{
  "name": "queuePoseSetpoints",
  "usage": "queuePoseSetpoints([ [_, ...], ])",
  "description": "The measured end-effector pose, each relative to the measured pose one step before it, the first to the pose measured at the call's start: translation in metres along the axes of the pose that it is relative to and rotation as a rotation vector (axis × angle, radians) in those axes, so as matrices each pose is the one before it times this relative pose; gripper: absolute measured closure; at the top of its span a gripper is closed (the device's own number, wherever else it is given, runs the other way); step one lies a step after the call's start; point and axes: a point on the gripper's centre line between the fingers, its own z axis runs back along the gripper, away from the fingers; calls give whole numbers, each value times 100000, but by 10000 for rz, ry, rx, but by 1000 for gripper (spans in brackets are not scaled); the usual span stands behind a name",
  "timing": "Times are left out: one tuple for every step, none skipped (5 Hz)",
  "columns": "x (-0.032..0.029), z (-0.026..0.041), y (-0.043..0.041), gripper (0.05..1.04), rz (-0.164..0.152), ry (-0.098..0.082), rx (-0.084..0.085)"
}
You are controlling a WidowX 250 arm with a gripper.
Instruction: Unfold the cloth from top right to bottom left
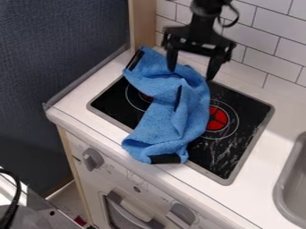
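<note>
Control knobs (92, 159) line the near front of a toy kitchen as a rumpled blue cloth (161, 127) drapes the black cooktop (230, 154); over its far part hangs the gripper (190, 75), fingers spread, before white tiles (263, 44).

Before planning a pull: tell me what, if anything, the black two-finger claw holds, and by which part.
Nothing is held; the claw is open over the crumpled blue cloth.
</note>
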Motion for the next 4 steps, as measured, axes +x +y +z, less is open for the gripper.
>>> queuePoseSetpoints([
  [-951, -3112, 27, 83, 326, 918, -30],
  [-426, -1435, 341, 137, 176, 606, -356],
  [-189, -437, 323, 433, 139, 123, -4],
  [-328, -722, 309, 736, 109, 290, 283],
])
